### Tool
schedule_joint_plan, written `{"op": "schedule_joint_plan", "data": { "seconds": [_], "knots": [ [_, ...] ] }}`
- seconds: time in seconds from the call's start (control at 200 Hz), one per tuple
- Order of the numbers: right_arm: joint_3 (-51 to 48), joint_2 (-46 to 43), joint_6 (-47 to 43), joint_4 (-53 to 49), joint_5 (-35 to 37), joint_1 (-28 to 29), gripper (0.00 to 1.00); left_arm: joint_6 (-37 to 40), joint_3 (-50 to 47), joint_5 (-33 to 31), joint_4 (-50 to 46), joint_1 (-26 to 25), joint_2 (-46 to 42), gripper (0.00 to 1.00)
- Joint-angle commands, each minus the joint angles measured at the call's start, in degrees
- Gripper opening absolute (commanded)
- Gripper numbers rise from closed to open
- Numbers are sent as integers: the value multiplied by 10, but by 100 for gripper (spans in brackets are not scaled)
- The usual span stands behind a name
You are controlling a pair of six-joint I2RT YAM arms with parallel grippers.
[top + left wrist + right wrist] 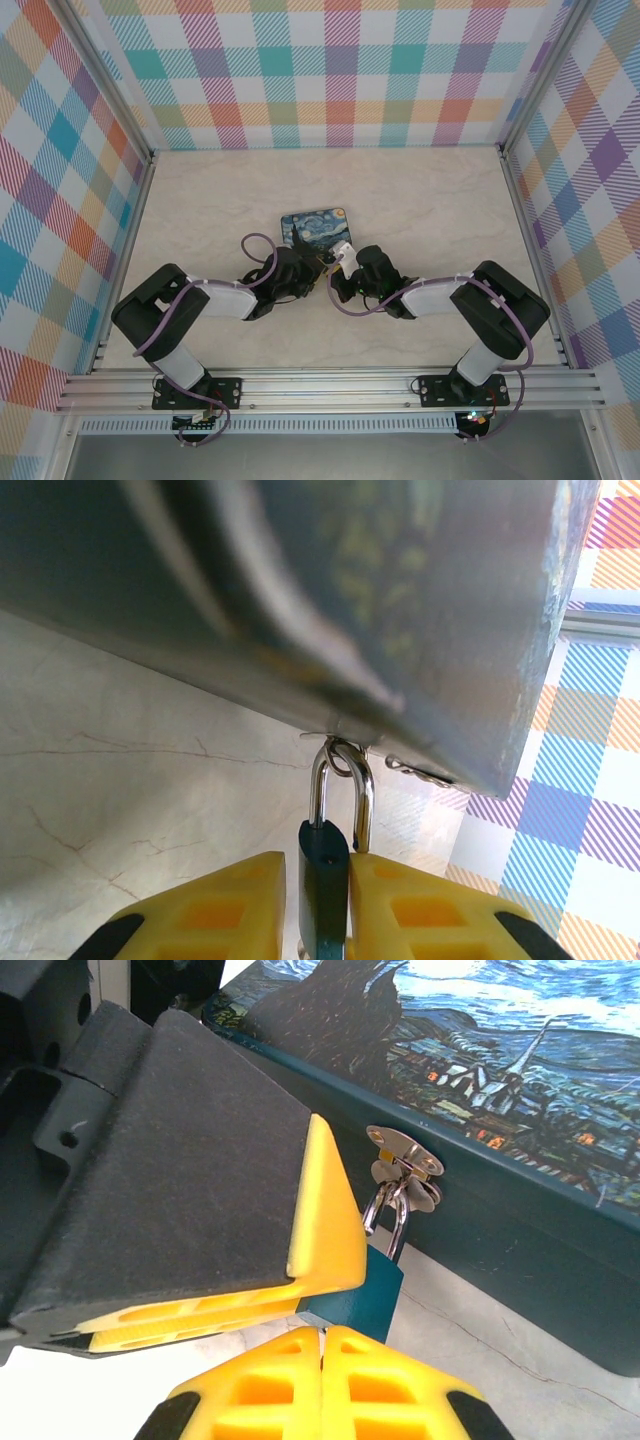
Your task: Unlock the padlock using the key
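The small blue padlock (323, 885) hangs by its metal shackle (340, 780) from the hasp (403, 1150) of the Starry Night tin (314, 224). My left gripper (318, 868) is part open around the padlock body (372, 1295), one yellow finger (325, 1210) at each flat side. One shackle leg seems to stand beside the body rather than in it. My right gripper (322, 1334) is shut just under the padlock's bottom. A tiny grey sliver of the key (323, 1327) shows at its tips; the rest is hidden. Both grippers (318, 264) (342, 274) meet at the tin's near edge.
The tin's painted lid (520, 1050) and dark side wall (520, 1240) rise right behind the padlock. The marble tabletop (440, 210) is walled by checked panels (330, 70) on three sides. An aluminium rail (330, 385) runs along the near edge.
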Motion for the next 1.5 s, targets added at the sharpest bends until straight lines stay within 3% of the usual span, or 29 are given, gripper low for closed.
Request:
{"op": "schedule_joint_plan", "data": {
  "seconds": [0.0,0.2,0.415,0.605,0.75,0.995,1.285,1.495],
  "knots": [
    [0,-3,5,-2,-34,6,0,0,15,19,-4,-9,20,20],
    [-5,-11,10,-4,-24,6,0,0,16,19,-4,-10,25,7],
    [-30,-55,-23,-27,16,6,29,3,21,20,-8,-9,23,2],
    [-52,-90,-51,-53,40,5,45,4,25,20,-13,-10,18,1],
    [-58,-100,-76,-71,62,6,46,4,26,21,-14,-10,17,1],
    [-56,-93,-168,-62,163,37,51,6,26,23,-16,-10,12,1],
    [-19,-50,-188,-61,165,44,53,6,27,24,-16,-9,11,1],
    [4,-28,-190,-52,163,45,49,6,25,24,-17,-10,8,1]
  ]
}}
